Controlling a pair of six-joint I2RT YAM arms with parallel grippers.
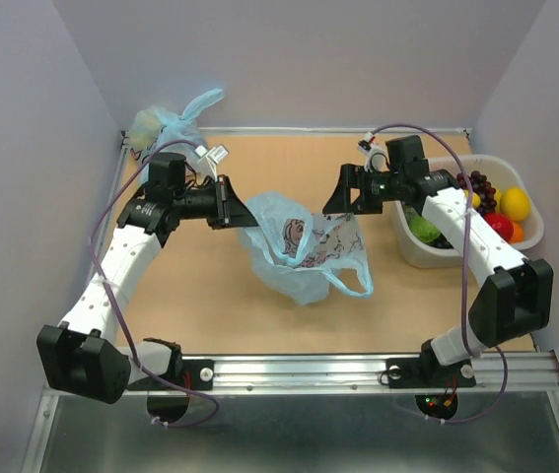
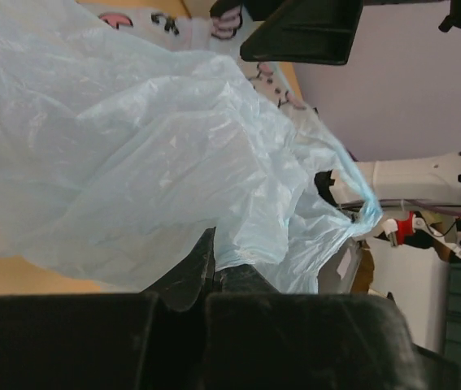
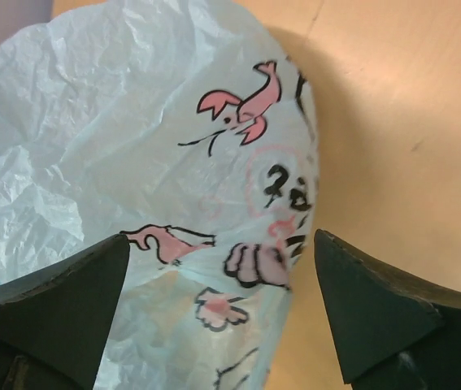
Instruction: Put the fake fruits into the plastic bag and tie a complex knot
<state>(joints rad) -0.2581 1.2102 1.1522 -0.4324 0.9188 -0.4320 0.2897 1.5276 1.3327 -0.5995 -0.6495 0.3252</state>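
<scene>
The light-blue plastic bag [image 1: 299, 246] with pink-and-dark cartoon figures lies crumpled mid-table, one loop handle trailing to the front right. My left gripper [image 1: 232, 204] is shut on the bag's left edge; in the left wrist view [image 2: 212, 258] film bunches at the closed tips. My right gripper [image 1: 343, 192] is open at the bag's right side; in the right wrist view [image 3: 218, 260] the printed bag panel [image 3: 238, 203] lies between the spread fingers. The fake fruits [image 1: 501, 212], among them dark grapes, a yellow, a red, an orange and a green one, sit in a bin at the right.
The white plastic bin [image 1: 427, 251] holding the fruits stands at the right table edge. A smaller light-blue bag [image 1: 166, 123] with pale lumps sits at the back left corner. Grey walls enclose the table on three sides.
</scene>
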